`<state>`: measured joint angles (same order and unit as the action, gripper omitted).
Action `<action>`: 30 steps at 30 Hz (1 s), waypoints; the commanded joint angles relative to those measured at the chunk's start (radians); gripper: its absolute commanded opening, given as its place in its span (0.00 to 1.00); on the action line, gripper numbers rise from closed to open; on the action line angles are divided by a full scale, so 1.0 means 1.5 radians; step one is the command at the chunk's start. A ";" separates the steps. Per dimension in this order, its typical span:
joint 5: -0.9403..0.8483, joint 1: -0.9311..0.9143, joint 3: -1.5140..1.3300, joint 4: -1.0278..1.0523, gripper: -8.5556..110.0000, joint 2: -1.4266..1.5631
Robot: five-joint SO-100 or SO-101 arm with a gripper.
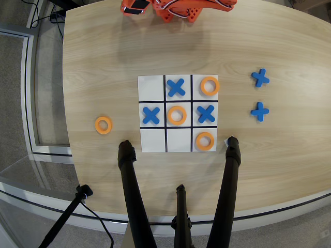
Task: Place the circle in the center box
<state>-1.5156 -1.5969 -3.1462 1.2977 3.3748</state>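
From my overhead view the largest thing is the wooden table (103, 67), pale grain, its curved edge running along the bottom. Rising from the lower edge are three black tripod legs (132, 191), the left and right ones ending just beside the bottom corners of the board. The white board (151, 88) lies flat near the middle of the table, split by black lines into nine cells.

At the top edge I see the orange arm (178, 9), mostly cut off by the frame and well apart from the board. The gripper (135, 9) pokes out to the left as an orange tip with a dark part on it; I cannot tell how its jaws stand, wide or narrow, and I cannot make out anything in it.

The circle (177, 115) lies flat in the center box (177, 105), inside the black lines on all sides. A second orange ring (209, 86) lies in the top right cell and a third one (205, 141) in the bottom right cell. A fourth ring (103, 125) lies on the bare wood, left of the board.

Blue crosses fill the top middle cell (176, 88), the left middle cell (150, 115) and the right middle cell (206, 113). Two spare blue crosses (260, 78) lie on the wood to the right of the board, one above the other
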 commanded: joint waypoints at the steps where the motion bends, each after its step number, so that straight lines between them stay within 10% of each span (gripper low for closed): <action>1: 0.003 0.011 -0.038 -0.001 0.07 0.012; 30: 0.003 0.033 -0.038 0.000 0.07 0.012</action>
<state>-1.5156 -1.5463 -3.1462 1.2977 3.3748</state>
